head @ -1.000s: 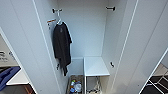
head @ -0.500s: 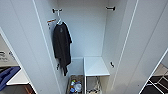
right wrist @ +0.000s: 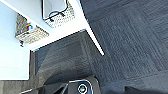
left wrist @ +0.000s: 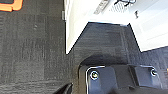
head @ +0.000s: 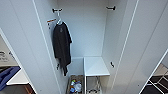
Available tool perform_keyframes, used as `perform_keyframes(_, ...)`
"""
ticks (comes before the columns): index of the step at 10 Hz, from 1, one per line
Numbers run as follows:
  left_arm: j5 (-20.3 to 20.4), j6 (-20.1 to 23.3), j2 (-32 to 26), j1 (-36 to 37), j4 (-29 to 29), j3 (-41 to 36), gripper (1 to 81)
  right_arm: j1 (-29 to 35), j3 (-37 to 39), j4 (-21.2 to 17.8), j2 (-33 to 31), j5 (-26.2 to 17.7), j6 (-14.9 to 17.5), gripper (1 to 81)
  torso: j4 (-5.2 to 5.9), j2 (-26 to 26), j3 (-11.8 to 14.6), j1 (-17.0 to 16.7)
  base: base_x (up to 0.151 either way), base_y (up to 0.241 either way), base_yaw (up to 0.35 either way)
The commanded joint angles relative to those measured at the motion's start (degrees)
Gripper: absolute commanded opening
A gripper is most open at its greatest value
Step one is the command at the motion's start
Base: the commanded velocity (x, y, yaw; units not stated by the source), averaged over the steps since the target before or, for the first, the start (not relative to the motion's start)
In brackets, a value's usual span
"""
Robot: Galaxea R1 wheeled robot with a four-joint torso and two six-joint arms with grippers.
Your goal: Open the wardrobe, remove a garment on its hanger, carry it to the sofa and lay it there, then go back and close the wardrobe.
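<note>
The wardrobe stands open right in front of me, its left door and right door swung wide. Inside on the left, a dark T-shirt hangs from a white hanger under a black bracket. The right half of the hanging space is bare below a second bracket. In the left wrist view the wardrobe's base meets dark carpet. The right wrist view looks down at the wardrobe's floor and an open door's edge.
A low white shelf unit fills the wardrobe's bottom right, with a wicker basket of small items beside it. Two wicker baskets show in the right wrist view. Something blue lies at the far left. An orange object sits on the carpet.
</note>
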State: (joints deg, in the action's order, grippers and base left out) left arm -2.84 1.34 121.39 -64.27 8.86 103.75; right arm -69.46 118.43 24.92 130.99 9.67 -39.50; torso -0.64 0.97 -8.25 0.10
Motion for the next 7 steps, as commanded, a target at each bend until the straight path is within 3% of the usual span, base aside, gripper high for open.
perform_keyframes(1,-1.1,-0.2,-8.4,10.4,9.7,-2.2,81.1,10.1,1.2,-0.6,-8.6,-0.7,-8.2,81.1,0.00,0.0,0.0,0.0,0.000,0.000,0.000)
perform_keyframes(4,-1.2,-0.2,-13.4,15.4,16.6,-1.7,81.1,13.9,3.4,-0.6,-11.8,-0.7,-15.9,81.1,0.00,0.0,0.0,0.0,0.000,0.000,0.000)
perform_keyframes(7,-2.1,-0.3,-15.0,21.3,30.5,2.9,81.1,18.4,3.3,-0.7,-13.6,-0.8,-24.6,81.1,0.00,0.0,-0.1,0.0,0.000,0.000,0.000)
